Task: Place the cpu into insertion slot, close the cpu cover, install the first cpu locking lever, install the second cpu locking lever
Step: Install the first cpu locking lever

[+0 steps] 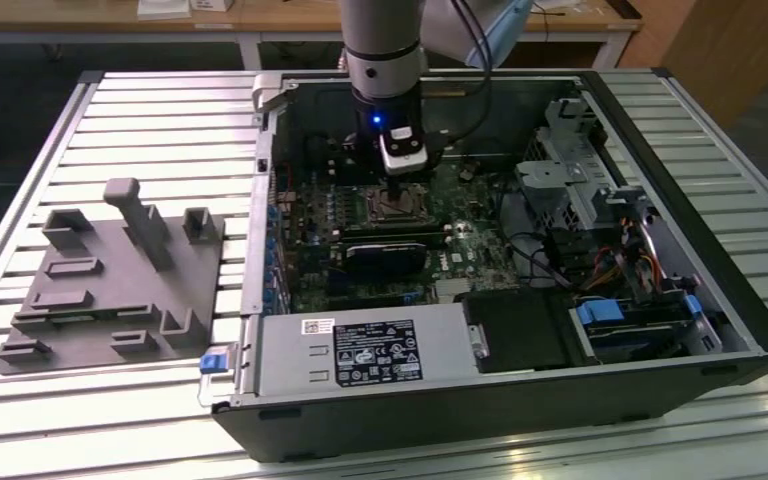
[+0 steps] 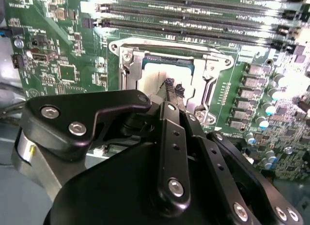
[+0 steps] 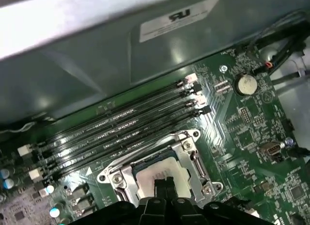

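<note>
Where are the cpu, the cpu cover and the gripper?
cpu (image 3: 160,174): first wrist view, on its pale metal face.
cpu cover (image 2: 209,75): second wrist view, on a side bar of the silvery frame.
gripper (image 2: 173,88): second wrist view, midway between the fingertips.

Lab or workshop: open computer case (image 1: 491,330) on slatted metal bench (image 1: 157,110).

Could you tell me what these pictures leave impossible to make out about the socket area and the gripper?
- Near side of the cpu: hidden behind the gripper in both wrist views.
- Whether the fingertips touch the cpu: contact point too small to judge.
- Insertion slot in the exterior view: too small, partly covered by the arm.
- Cpu cover: its near edge is cut off by the gripper body in the first wrist view.
</note>
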`<state>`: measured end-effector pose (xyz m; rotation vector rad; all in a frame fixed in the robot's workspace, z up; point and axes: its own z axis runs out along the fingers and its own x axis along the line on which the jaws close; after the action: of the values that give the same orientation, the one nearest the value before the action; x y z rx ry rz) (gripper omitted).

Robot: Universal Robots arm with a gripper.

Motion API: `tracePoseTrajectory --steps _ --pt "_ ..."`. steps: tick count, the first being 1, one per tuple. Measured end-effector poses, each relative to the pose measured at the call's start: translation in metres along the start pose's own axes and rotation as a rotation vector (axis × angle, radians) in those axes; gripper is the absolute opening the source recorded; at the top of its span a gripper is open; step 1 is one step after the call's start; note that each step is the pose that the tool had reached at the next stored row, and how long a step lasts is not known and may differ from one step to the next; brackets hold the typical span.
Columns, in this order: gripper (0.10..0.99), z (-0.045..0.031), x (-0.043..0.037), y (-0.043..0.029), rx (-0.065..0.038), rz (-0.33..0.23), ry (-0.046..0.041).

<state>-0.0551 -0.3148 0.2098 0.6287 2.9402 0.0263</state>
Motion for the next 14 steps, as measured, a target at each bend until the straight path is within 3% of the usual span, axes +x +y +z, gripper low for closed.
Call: tracePoseTrajectory --steps 7,14 --pt "0.106 -0.0015 -0.0002 0.0000 -0.004 -0.071 0.0009" --pt "0.106 -0.0178 -0.0023 0.0008 -0.002 -0.076 -0.0001"
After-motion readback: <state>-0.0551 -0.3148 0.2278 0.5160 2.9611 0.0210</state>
